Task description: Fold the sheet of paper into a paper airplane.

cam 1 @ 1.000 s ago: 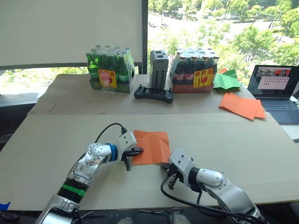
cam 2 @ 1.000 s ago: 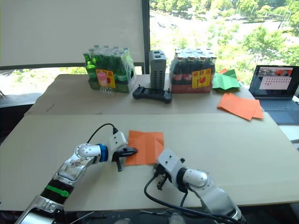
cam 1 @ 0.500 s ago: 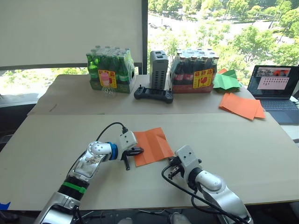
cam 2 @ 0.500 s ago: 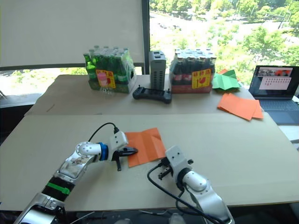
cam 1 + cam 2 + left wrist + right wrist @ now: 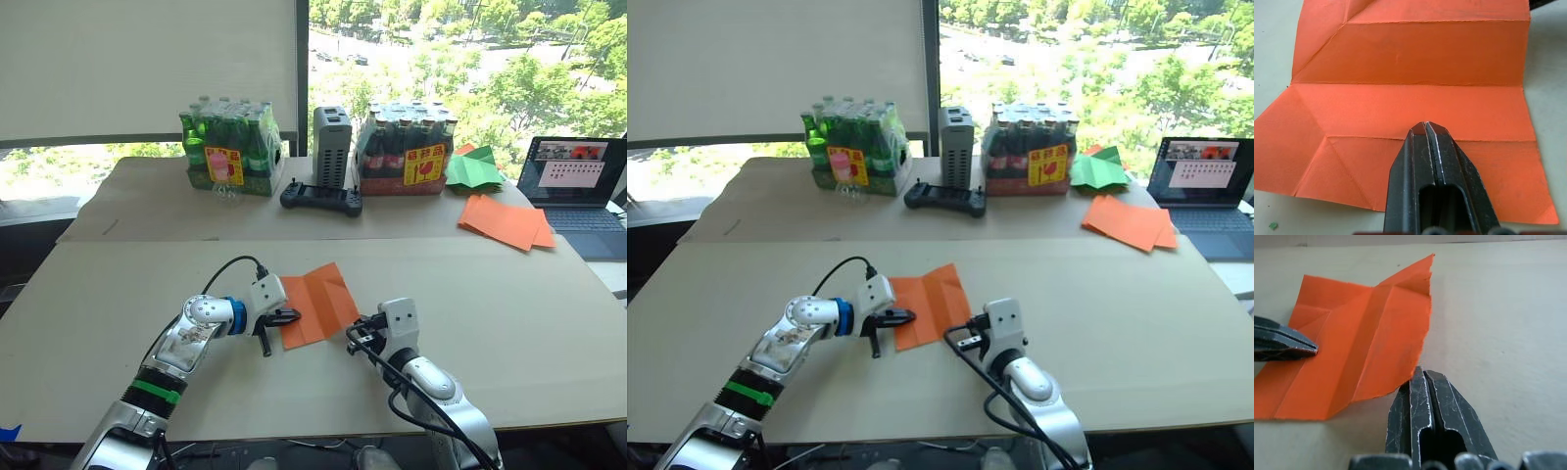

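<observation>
The sheet of paper (image 5: 315,304) lay near the front middle of the cardboard-covered table (image 5: 509,294), bent along its crease lines, with its right part lifted off the table. From my remote seat I had the left gripper (image 5: 1428,128) resting on the sheet's near-left part, its two black fingers pressed together with nothing between them, pinning rather than holding. The right gripper (image 5: 1422,374) sat at the sheet's right edge, fingers closed on its near corner, tips pinching the torn-looking border.

I judged the sheet very light and limp, likely to slide on the smooth board under any sideways push and to tear or crumple if pinched hard. The best hold looked to be a free edge or a raised corner, with the other gripper pressing down along a crease.

I counted one working sheet, two grippers, one pile of orange sheets (image 5: 507,220) far right, and one green paper shape (image 5: 474,168) behind it. Further back stood two shrink-wrapped packs of bottles, a green pack (image 5: 231,147) and a dark pack (image 5: 409,145), with one grey box (image 5: 332,145) between them, one black controller (image 5: 321,199) before it, and one laptop (image 5: 576,191) at the right edge.
</observation>
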Controlling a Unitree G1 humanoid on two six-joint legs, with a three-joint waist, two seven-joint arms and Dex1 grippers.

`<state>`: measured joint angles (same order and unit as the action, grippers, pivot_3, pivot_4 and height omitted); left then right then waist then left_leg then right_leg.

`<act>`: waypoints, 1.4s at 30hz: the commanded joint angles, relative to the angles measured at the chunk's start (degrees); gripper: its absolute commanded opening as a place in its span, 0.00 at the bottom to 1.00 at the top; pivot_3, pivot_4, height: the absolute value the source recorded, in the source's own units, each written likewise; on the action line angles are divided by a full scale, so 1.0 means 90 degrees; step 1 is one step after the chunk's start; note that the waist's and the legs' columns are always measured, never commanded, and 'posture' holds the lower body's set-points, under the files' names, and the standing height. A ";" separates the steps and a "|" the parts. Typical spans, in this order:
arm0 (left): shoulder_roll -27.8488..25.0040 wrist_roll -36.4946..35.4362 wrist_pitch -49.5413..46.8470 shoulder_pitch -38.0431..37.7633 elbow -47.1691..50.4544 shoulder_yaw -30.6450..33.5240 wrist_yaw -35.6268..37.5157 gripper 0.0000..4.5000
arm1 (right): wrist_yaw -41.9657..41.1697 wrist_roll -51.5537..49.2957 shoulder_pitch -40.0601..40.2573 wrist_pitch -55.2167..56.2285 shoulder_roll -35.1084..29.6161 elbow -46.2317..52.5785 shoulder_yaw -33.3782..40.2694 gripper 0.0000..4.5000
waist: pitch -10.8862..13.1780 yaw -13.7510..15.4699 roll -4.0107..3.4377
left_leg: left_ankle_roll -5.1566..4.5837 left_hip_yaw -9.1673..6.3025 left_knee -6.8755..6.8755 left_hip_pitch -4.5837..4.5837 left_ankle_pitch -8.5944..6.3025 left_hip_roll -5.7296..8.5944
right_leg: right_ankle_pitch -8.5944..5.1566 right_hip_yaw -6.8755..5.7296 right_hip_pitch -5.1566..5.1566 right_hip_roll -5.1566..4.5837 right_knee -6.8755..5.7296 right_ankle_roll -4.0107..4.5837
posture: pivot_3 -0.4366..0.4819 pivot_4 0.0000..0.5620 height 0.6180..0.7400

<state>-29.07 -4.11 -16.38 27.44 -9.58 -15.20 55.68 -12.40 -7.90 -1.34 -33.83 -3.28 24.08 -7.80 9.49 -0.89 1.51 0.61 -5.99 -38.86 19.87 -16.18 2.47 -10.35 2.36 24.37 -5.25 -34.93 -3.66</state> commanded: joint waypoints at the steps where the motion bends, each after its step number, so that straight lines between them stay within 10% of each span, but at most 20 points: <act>1: -0.0038 0.0204 -0.0063 -0.0016 -0.0179 -0.0195 0.0053 0.00 | -0.0334 -0.0221 -0.0171 0.0386 0.0010 0.0139 -0.0205 0.01 | 0.0000 0.0000 0.0000 | 0.0000 0.0000 0.0001 0.0000 0.0000 0.0000 | 0.0000 0.0000 0.0000 0.0000 0.0000 0.0000 | 0.48 0.27 0.86; 29: -0.0487 -0.1189 -0.1706 -0.0160 0.1652 0.1447 -0.0272 0.00 | -0.1450 0.0459 -0.1524 0.0201 -0.0623 -0.1899 -0.1681 0.01 | 0.0000 -0.0153 -0.0001 | 0.0000 -0.0005 0.0009 -0.0005 0.0000 -0.0011 | 0.0000 -0.0002 0.0011 0.0008 -0.0004 0.0007 | 0.48 0.27 0.86; 42: -0.0057 -0.1010 -0.1282 -0.0185 0.0569 0.0900 -0.0319 0.00 | -0.1407 0.0549 -0.1589 -0.0007 -0.0571 -0.1794 -0.1642 0.01 | 0.0000 -0.0171 -0.0001 | 0.0001 -0.0004 0.0011 -0.0005 -0.0001 -0.0011 | 0.0010 -0.0001 0.0012 0.0010 -0.0004 0.0024 | 0.48 0.27 0.86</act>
<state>-29.29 -14.66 -30.38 26.11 -2.98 -6.30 52.73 -25.28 -3.50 -16.20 -32.02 -8.15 8.17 -22.31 9.48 -2.43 1.50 0.62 -6.02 -38.75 19.82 -16.18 2.37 -10.26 2.35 24.49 -5.16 -34.96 -3.44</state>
